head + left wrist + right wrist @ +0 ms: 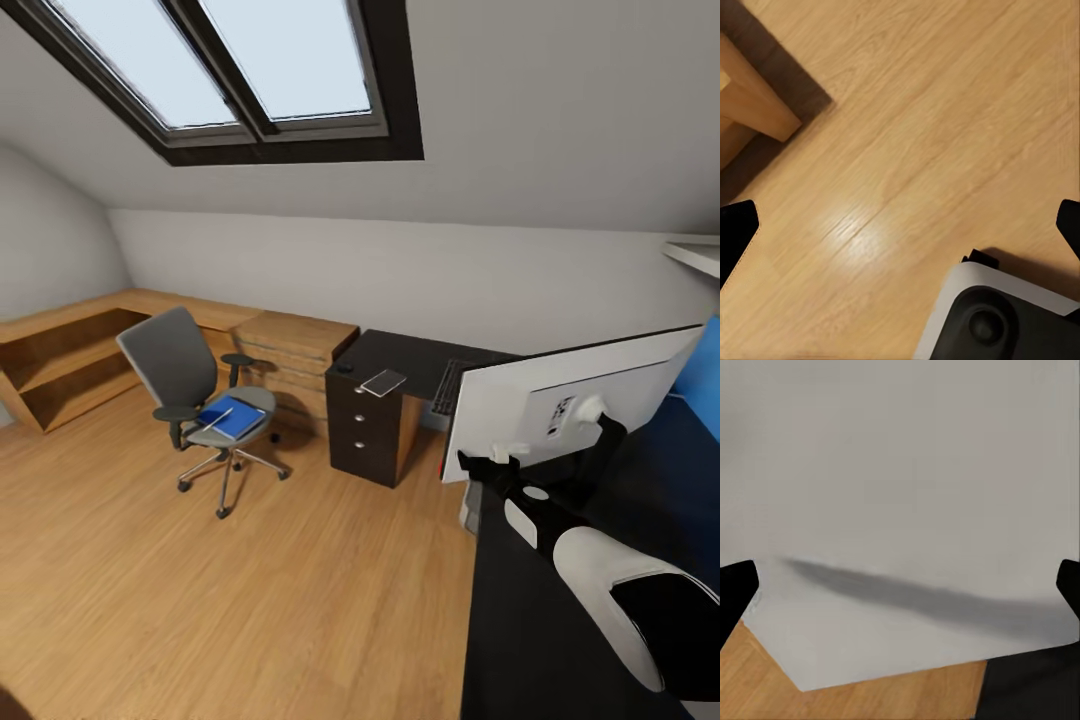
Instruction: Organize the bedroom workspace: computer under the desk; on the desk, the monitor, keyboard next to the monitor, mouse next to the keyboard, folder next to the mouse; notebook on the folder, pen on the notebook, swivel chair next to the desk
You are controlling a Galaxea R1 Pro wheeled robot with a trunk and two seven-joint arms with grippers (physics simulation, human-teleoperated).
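The wide flat monitor with a silver-white back (pixel 560 400) stands tilted over the near part of the glossy black L-shaped desk (pixel 420 360), its back toward the head camera and its curved black stand (pixel 612 432) in front of it. Just beyond its upper left edge, the dark-keyed keyboard (pixel 447 385) lies on the desk, partly hidden by the screen. Farther left on the desk lies a small thin grey notebook (pixel 383 382), above the black drawers with silver knobs (pixel 362 425). Well apart to the left, on the wooden floor (pixel 250 600), the grey padded swivel chair with black armrests (pixel 180 365) carries the flat bright blue folder (pixel 230 418) on its seat, with a thin silvery-white pen (pixel 216 419) lying across it. Light wooden cabinets (pixel 290 350) stand against the wall beside the desk. The right gripper (pixel 490 463) reaches to the monitor's lower left edge; whether it grips I cannot tell. In the left wrist view, the left gripper (pixel 900 225) hangs over bare floor, its fingertips (pixel 736 232) spread wide with nothing between them.
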